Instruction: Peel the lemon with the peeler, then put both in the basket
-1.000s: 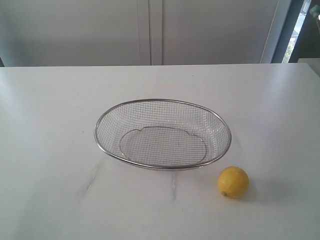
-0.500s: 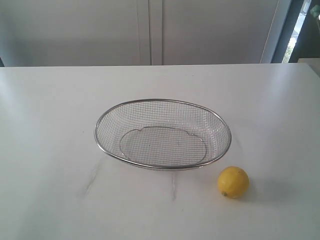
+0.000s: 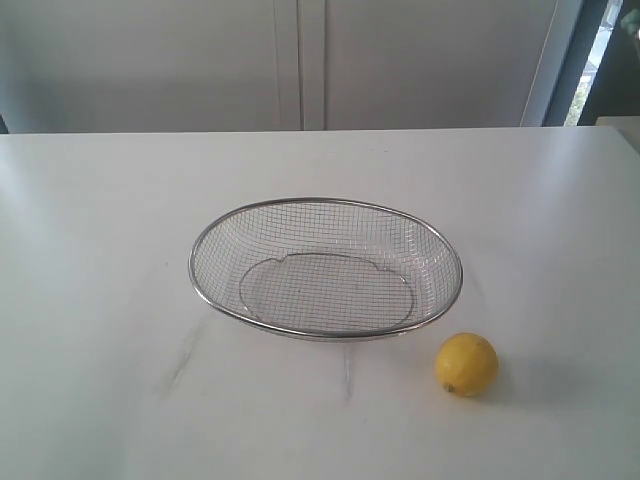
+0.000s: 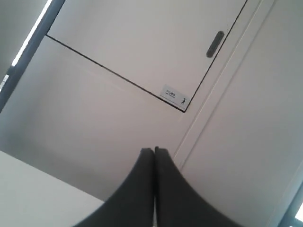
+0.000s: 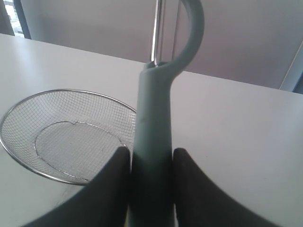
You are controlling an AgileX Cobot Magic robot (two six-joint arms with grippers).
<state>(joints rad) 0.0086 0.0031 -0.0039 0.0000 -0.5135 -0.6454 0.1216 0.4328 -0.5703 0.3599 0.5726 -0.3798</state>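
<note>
The yellow lemon [image 3: 467, 364] lies on the white table, just off the front right of the wire basket [image 3: 196, 250]. Neither arm shows in the exterior view. In the right wrist view my right gripper [image 5: 151, 153] is shut on the teal-green peeler [image 5: 154, 113], whose hooked head and metal blade point away past the basket's rim [image 5: 28, 100]. Only a sliver of the lemon shows in that view. My left gripper [image 4: 154, 151] has its two black fingers pressed together with nothing between them, and faces a pale wall.
The white table [image 3: 100, 300] stretches round the basket, which holds nothing. Pale cabinet doors [image 3: 300, 60] stand behind the table's far edge. A dark window frame [image 3: 590, 60] is at the back right.
</note>
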